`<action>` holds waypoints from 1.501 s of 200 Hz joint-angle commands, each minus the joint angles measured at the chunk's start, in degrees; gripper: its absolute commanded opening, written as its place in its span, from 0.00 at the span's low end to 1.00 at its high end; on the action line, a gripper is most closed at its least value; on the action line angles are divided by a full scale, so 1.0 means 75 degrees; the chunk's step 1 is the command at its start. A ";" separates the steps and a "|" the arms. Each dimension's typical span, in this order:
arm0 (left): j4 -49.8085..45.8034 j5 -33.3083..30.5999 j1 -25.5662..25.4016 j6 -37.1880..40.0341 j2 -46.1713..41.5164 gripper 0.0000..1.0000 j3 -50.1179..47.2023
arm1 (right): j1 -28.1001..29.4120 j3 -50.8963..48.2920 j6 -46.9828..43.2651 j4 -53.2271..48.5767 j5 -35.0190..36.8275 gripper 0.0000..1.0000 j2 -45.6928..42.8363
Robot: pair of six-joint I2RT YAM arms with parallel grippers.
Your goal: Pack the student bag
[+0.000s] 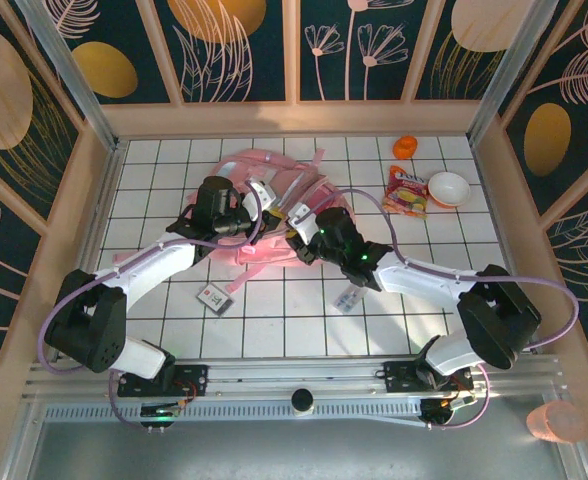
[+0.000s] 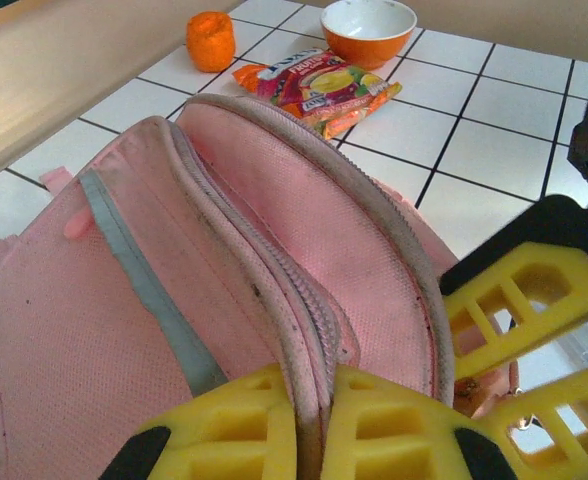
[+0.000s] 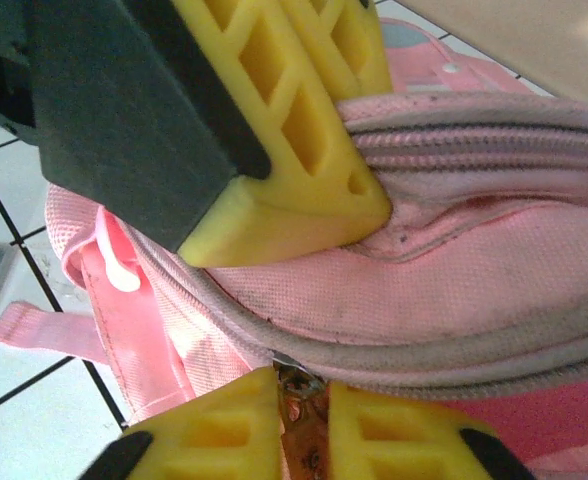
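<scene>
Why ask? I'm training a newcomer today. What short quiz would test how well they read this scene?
1. True or false: the left fingers pinch the zipped rim of the backpack.
2. What sits between the right fingers? A) a strap B) the zip pull C) a pen
3. Fill in: next to the snack packet stands an orange, white-inside ____.
Key: 1 true; 2 B; 3 bowl.
</scene>
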 commanded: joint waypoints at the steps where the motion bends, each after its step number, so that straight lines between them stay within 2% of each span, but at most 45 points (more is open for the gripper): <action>1: 0.0454 0.0058 0.0044 -0.0011 -0.0182 0.00 0.0343 | -0.0008 0.0355 0.0217 -0.0285 0.0167 0.08 0.0027; 23: 0.0221 -0.0420 0.0043 0.0261 -0.0165 0.00 0.0331 | -0.0153 0.0427 0.0460 -0.0820 0.0074 0.00 -0.0123; 68: -0.0325 -0.1562 0.0051 0.0762 0.0034 0.00 0.0411 | -0.0617 0.0936 0.1253 -0.2580 -0.0941 0.00 -0.0330; 89: -0.0348 -0.1694 0.0055 0.0786 0.0102 0.00 0.0402 | -0.0702 0.1126 0.1662 -0.3185 -0.1273 0.00 -0.0319; 107: -0.0350 -0.1386 0.0055 0.0821 0.0111 0.00 0.0411 | -0.0757 0.1321 0.2087 -0.3562 -0.1487 0.00 -0.0307; 118: -0.0378 -0.0875 0.0051 0.0938 0.0065 0.13 0.0355 | -0.0817 0.1353 0.2417 -0.3508 -0.1802 0.00 -0.0335; 131: -0.0413 -0.0114 0.0055 0.1227 -0.0054 0.38 0.0206 | -0.0904 0.1313 0.2814 -0.3276 -0.2228 0.00 -0.0387; 147: -0.0335 0.0342 0.0055 0.1471 -0.0259 0.53 -0.0071 | -0.1132 0.1299 0.3369 -0.3044 -0.2716 0.00 -0.0388; 175: -0.0301 0.0637 0.0054 0.2314 -0.0626 0.62 -0.0670 | -0.1580 0.1350 0.4263 -0.2813 -0.3820 0.00 -0.0331; 196: -0.0385 0.0783 0.0044 0.2988 -0.0645 0.64 -0.0950 | -0.1742 0.1441 0.4598 -0.2890 -0.4418 0.00 -0.0266; 215: -0.0252 0.0832 0.0026 0.3187 -0.0449 0.64 -0.1035 | -0.1763 0.1473 0.4737 -0.2996 -0.4706 0.00 -0.0208; 247: 0.0284 0.0649 -0.0236 0.3196 -0.0016 0.58 -0.0994 | -0.1789 0.1451 0.5054 -0.2965 -0.4953 0.00 -0.0099; 265: 0.0517 0.0441 -0.0446 0.3212 0.0202 0.48 -0.0937 | -0.1802 0.1403 0.5210 -0.2846 -0.5017 0.00 -0.0029; 285: 0.0565 0.0450 -0.0507 0.3097 0.0351 0.19 -0.0849 | -0.1810 0.1350 0.5121 -0.2867 -0.4840 0.00 0.0044; 293: 0.0467 0.0466 -0.0506 0.3007 0.0374 0.07 -0.0790 | -0.1795 0.1348 0.4960 -0.3095 -0.4436 0.00 0.0092; 300: 0.0315 0.0521 -0.0501 0.3004 0.0392 0.00 -0.0718 | -0.1802 0.1368 0.4804 -0.3333 -0.4077 0.00 0.0148</action>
